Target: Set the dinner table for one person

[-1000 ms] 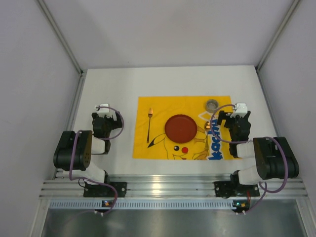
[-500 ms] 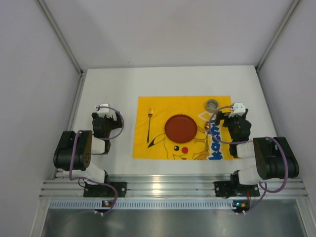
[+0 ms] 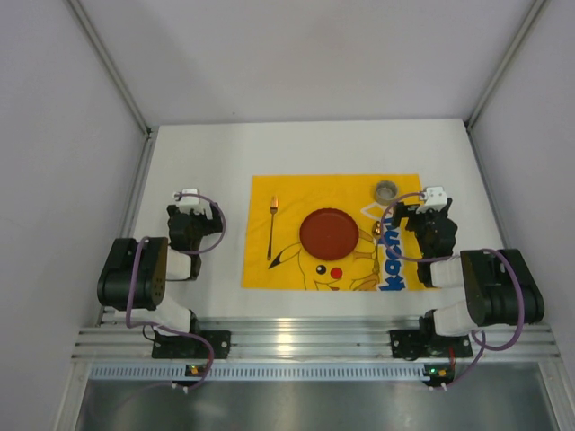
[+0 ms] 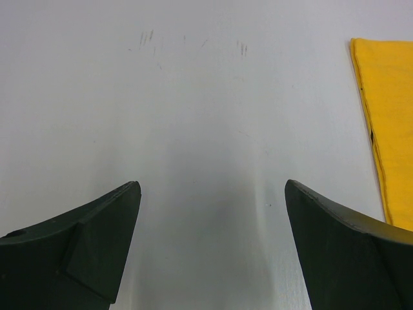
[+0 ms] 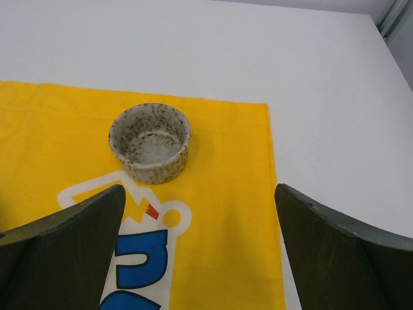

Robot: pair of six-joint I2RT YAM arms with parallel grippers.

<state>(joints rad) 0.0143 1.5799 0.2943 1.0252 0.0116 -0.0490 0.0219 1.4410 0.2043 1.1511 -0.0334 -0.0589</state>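
Note:
The white dinner table (image 3: 305, 148) carries a yellow cartoon mat (image 3: 346, 187). On the mat lie a red plate (image 3: 327, 233), a copper-tipped fork (image 3: 272, 226) left of the plate, and a speckled grey cup (image 3: 386, 190) at the far right corner. A small copper-coloured piece (image 3: 378, 231) shows just right of the plate. My left gripper (image 3: 189, 205) is open and empty over bare table (image 4: 206, 97), left of the mat's edge (image 4: 393, 129). My right gripper (image 3: 428, 208) is open and empty over the mat's right part, with the cup (image 5: 150, 142) ahead and to its left.
A silver rail (image 3: 305, 339) runs along the table's near edge, with both arm bases bolted on it. Grey walls stand close on the left, right and far sides. Bare white table (image 5: 335, 129) lies right of the mat.
My right gripper has shifted slightly to the left. The left arm and the objects on the mat have not moved.

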